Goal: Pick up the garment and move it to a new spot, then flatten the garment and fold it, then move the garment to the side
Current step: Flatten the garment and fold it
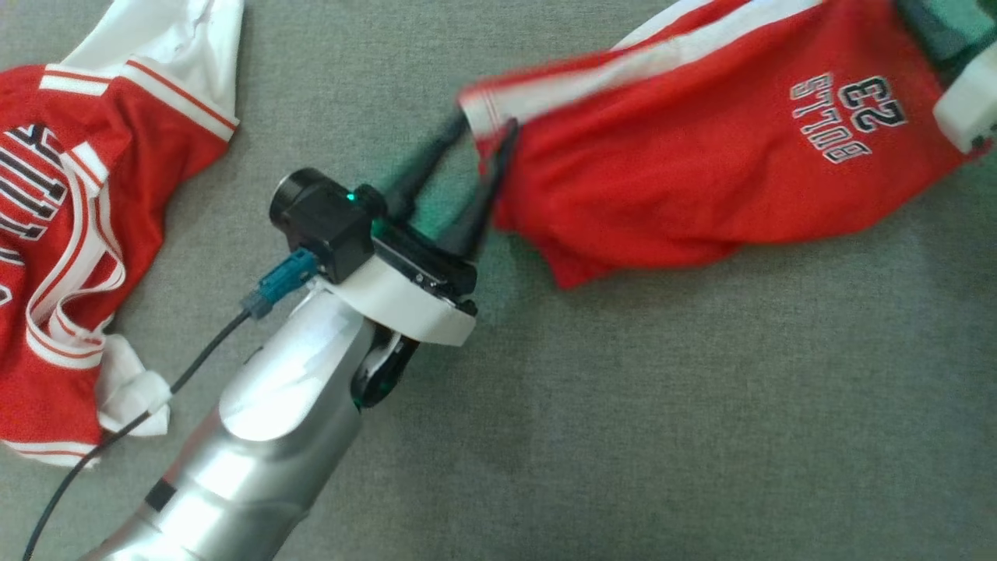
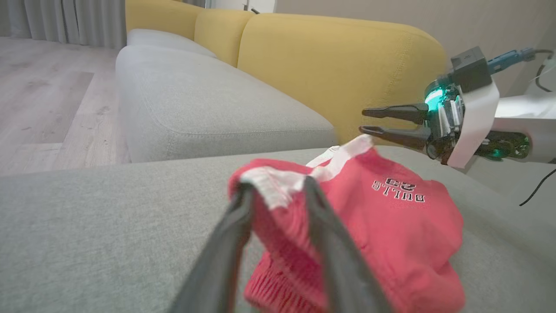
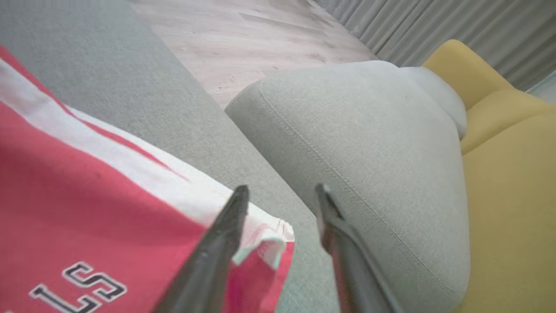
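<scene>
Near side of the red shorts (image 1: 701, 156) – the grey cushion (image 1: 662, 436) is bare, wide room to pass. Left of the shorts – the left arm (image 1: 265, 421), its cable (image 1: 209, 347) and a red-white jersey (image 1: 70, 234) stand in the way.

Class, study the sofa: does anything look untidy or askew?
Yes. The red shorts lie rumpled, not flat, one corner between the fingers of the left claw; a jersey sits crumpled to their left.
</scene>
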Motion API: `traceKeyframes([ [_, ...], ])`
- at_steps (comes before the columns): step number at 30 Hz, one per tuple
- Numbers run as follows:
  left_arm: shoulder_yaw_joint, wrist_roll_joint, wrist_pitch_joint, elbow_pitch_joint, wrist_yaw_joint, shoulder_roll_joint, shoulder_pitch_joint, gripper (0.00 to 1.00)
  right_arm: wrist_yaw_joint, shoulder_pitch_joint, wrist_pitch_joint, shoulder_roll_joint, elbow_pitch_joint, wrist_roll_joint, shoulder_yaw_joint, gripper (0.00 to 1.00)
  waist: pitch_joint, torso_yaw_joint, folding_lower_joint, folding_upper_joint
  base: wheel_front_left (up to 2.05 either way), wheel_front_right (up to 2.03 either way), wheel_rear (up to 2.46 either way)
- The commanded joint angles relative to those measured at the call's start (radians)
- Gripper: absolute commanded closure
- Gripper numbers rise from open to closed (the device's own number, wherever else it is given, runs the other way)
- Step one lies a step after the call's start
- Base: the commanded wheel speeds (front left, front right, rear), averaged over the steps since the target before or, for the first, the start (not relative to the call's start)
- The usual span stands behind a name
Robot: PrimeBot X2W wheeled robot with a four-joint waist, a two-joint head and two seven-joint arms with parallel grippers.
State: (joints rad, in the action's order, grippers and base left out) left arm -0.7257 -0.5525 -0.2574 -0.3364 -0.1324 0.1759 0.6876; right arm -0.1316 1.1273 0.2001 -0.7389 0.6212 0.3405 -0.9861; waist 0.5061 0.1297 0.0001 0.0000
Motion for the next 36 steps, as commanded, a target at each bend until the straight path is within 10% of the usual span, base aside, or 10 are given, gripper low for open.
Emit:
traceKeyframes([
  [1, 0.050, 0.018, -0.004, 0.028, 0.002, 0.011, 0.018, 0.00, 0.001, 0.005, 0.023, -0.001, 0.011, -0.002, 0.014, 0.00, -0.003, -0.004, -0.0001, 0.0000, 0.00, 0.00, 0.00],
  [16, 0.413, 0.354, -0.004, 0.256, 0.104, -0.096, -0.335, 0.00, 0.001, -0.224, 0.049, 0.169, 0.212, 0.236, 0.197, 0.00, -0.134, -0.021, -0.0001, 0.0000, 0.00, 0.00, 0.00],
  [32, 0.387, 0.466, -0.004, 0.443, 0.221, -0.125, -0.519, 0.00, 0.001, -0.291, -0.147, 0.167, 0.426, 0.511, 0.243, 0.00, -0.137, 0.117, -0.0001, 0.0000, 0.00, 0.00, 0.00],
  [34, 0.378, 0.463, -0.004, 0.439, 0.225, -0.125, -0.515, 0.00, 0.001, -0.290, -0.165, 0.172, 0.437, 0.521, 0.237, 1.00, -0.134, 0.118, -0.0001, 0.0000, 0.00, 0.00, 0.00],
  [36, 0.376, 0.461, -0.004, 0.432, 0.231, -0.125, -0.512, 0.00, 0.001, -0.288, -0.160, 0.179, 0.435, 0.537, 0.238, 1.00, -0.135, 0.108, -0.0001, 0.0000, 0.00, 0.00, 0.00],
])
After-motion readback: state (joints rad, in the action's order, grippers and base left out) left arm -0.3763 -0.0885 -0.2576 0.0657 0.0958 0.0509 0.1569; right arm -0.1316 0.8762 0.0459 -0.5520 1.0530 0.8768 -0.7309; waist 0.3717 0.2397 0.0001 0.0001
